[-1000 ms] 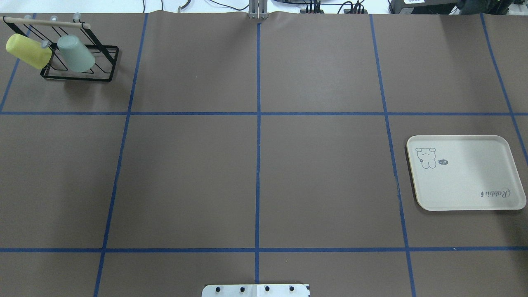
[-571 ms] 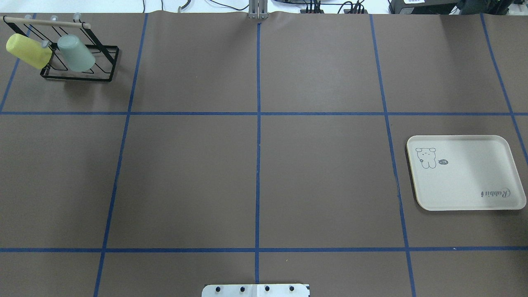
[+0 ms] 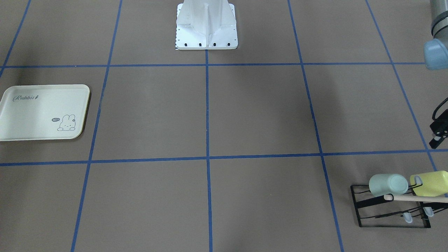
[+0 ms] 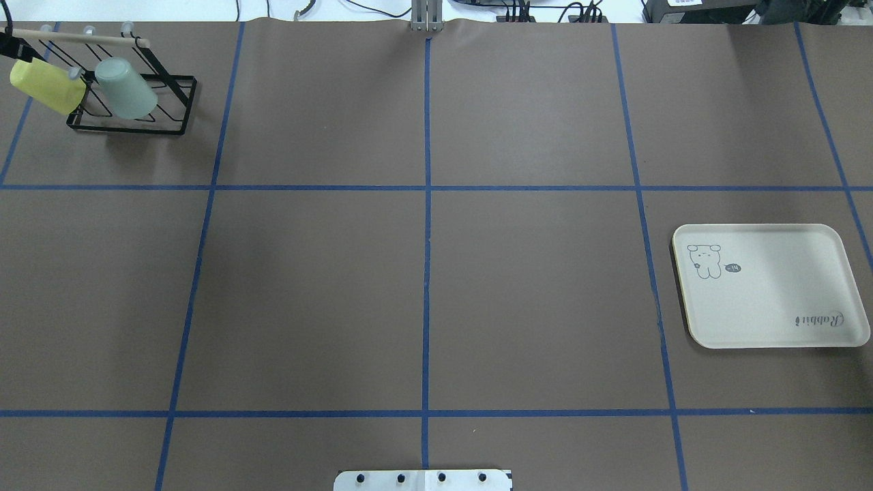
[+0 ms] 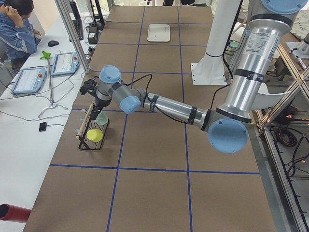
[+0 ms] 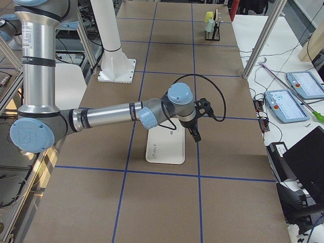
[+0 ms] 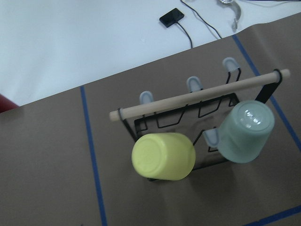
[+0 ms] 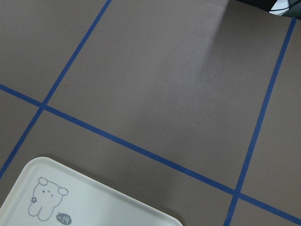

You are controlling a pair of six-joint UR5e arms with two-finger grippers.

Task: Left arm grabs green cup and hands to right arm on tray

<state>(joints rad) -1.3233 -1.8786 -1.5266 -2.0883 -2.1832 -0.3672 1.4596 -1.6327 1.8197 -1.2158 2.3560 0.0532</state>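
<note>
The pale mint-green cup hangs mouth-down on a black wire rack at the table's far left corner. It also shows in the left wrist view and the front view. The left gripper hovers above the rack, clear of the cups; only a black edge of it shows in the front view, and I cannot tell whether it is open. The cream tray lies on the right, bare. The right gripper hangs over the tray's outer edge; its state cannot be told.
A yellow-green cup hangs on the same rack beside the green one, nearer the table's edge. A wooden bar tops the rack. The robot's white base stands at mid-table. Blue tape lines grid the brown table.
A black part of the left gripper has come into the overhead view's top-left corner, over the rack's end. The shadow on the tray has faded. Cups and tray have not moved.
</note>
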